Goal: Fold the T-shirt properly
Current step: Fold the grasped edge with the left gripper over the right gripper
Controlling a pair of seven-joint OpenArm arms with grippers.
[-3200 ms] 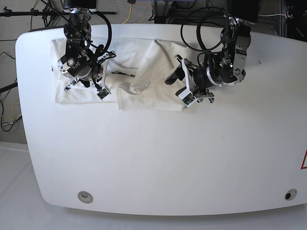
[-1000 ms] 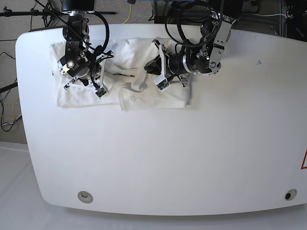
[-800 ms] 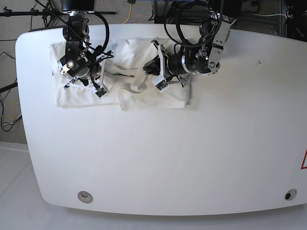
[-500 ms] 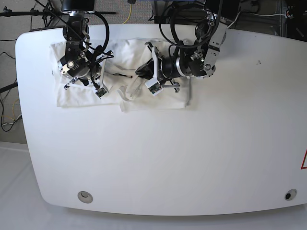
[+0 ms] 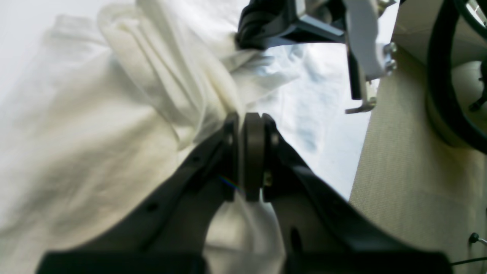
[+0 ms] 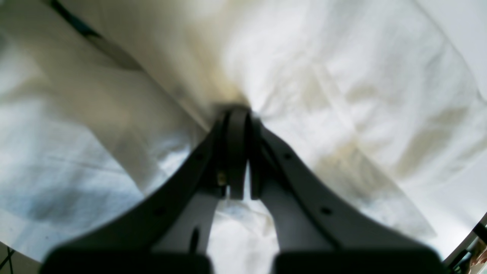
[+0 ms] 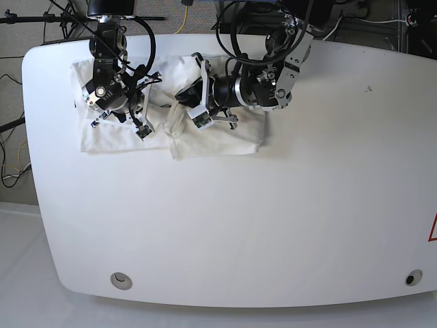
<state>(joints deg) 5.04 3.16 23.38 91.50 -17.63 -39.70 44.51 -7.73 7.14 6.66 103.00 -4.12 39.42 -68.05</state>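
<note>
The left gripper (image 5: 247,125) is pinched together on a bunched fold of the T-shirt (image 5: 114,125): in its wrist view white cloth gathers into the line where the two dark fingers (image 5: 254,152) meet and more cloth hangs below them. In the base view this gripper (image 7: 183,102) sits near the middle of the far part of the table (image 7: 273,225), its arm reaching in from the right, and the fold it holds stands raised above the rest of the shirt.

The right gripper (image 6: 237,118) is likewise clamped on the shirt (image 6: 342,95), with creases fanning out from its closed tips. In the base view it (image 7: 145,130) is at the far left, held above the flat left part of the garment.

The T-shirt (image 7: 225,140) lies spread along the far edge of the table, between and beneath the two arms. Its left part lies flat, its right part is doubled over with a rumpled ridge at the centre. A dark strip shows at the upper left of the right wrist view; what it is cannot be told. The printed chest design is not visible from above.

No containers appear in any view. In the left wrist view, part of the other arm's black and white hardware (image 5: 327,30) is just beyond the held fold, and beige floor (image 5: 411,171) shows at the right.
</note>
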